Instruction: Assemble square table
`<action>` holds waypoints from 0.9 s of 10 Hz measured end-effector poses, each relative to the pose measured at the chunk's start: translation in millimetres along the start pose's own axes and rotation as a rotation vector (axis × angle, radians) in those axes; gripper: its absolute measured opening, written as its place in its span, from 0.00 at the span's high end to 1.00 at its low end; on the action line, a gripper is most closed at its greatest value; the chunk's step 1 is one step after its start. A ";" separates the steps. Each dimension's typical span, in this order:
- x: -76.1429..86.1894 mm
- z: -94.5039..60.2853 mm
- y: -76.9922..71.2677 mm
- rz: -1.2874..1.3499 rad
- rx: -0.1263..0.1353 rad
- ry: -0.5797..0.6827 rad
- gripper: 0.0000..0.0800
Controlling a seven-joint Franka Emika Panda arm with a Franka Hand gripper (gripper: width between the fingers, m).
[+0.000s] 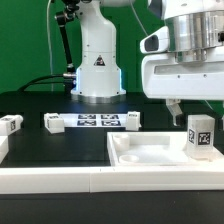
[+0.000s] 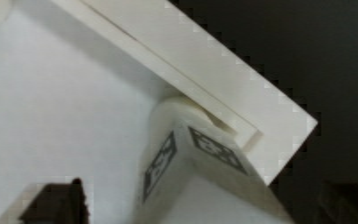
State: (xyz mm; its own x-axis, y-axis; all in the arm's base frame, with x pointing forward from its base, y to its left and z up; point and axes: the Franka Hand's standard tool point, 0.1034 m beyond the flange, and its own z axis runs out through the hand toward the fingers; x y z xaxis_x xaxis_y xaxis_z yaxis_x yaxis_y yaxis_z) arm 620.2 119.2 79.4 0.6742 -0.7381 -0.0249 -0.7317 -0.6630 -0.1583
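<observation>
The square table's white slab [image 1: 140, 155] lies recessed face up at the exterior view's front right. One short white tagged leg [image 1: 200, 135] stands upright in its right corner. In the wrist view this leg [image 2: 202, 160] sits against the raised rim of the slab [image 2: 69, 110]. My gripper [image 1: 190, 112] hangs just above the leg, open. Its dark fingers [image 2: 55, 203] stand wide on either side of the leg, and my gripper [image 2: 202, 205] holds nothing. Three more legs [image 1: 10, 124], [image 1: 53, 122], [image 1: 131, 118] lie on the black table.
The marker board [image 1: 90, 121] lies flat between two of the loose legs, in front of the arm's white base [image 1: 97, 70]. A long white border wall [image 1: 50, 182] runs along the front edge.
</observation>
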 end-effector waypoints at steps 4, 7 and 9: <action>-0.8 -0.6 1.3 -0.389 -0.045 0.007 0.19; 0.3 -1.2 1.4 -0.654 -0.065 0.013 0.19; 2.0 -2.6 0.1 -0.827 -0.069 0.012 0.19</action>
State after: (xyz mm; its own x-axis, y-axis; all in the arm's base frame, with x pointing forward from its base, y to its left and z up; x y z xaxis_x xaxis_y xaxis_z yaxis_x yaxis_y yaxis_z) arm 621.2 117.3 81.8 0.9965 -0.0103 0.0835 -0.0052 -0.9982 -0.0601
